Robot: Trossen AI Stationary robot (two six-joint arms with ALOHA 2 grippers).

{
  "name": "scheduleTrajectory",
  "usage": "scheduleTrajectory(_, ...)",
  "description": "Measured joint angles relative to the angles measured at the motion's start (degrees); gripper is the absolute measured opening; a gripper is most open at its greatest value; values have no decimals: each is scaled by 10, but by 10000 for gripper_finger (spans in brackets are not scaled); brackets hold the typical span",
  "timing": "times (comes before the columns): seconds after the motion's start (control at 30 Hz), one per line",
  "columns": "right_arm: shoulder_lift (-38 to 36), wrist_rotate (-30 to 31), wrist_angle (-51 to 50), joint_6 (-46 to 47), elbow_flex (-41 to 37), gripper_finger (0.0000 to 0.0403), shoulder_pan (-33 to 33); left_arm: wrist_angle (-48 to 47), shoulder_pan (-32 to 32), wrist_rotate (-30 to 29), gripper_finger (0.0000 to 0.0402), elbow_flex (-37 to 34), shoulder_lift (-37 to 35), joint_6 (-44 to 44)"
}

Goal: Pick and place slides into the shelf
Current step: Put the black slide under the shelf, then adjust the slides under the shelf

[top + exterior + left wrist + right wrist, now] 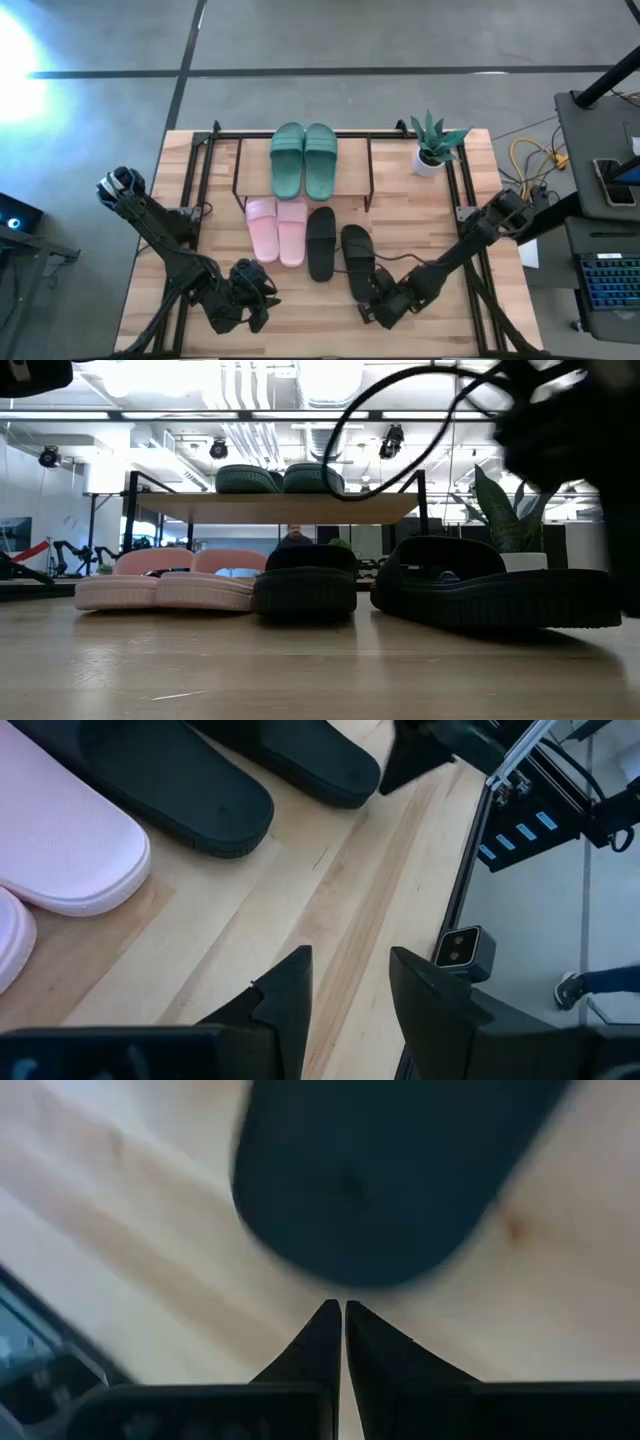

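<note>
Right gripper (342, 1312) sits low over the table (440, 320) at the heel end of the right-hand black slide (357, 255) — fingers pressed together, clenched on nothing, tips just short of the sole. Left gripper (350, 975) hovers near the table's front left, fingers parted, empty. Green slides (304, 160) rest on the shelf (368, 165) top board. Pink slides (277, 230) and the other black slide (321, 243) lie on the table in front of the shelf. A potted plant (434, 142) stands beside it. No brand marks or writing are legible on any item.
</note>
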Motion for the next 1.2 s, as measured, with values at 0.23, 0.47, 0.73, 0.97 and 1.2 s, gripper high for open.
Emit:
scheduleTrajectory(0.23, 3, 24, -3, -87, 5, 12, -63, 1, 0, 0, 121, -5, 0, -2)
scheduleTrajectory(0.47, 2, 28, -28, -155, 22, 12, -104, 2, 0, 0, 121, -7, 0, -5)
scheduleTrajectory(0.73, 1, 22, -30, -202, 60, 12, -87, 34, 0, -3, 121, -19, 1, -1)
scheduleTrajectory(0.97, 1, -5, -48, -98, 72, 12, -50, 63, 2, 6, 108, -31, 47, -5)
scheduleTrajectory(1.2, 1, 42, -129, 50, 55, 12, -22, 149, 37, 6, 38, -32, 131, -5)
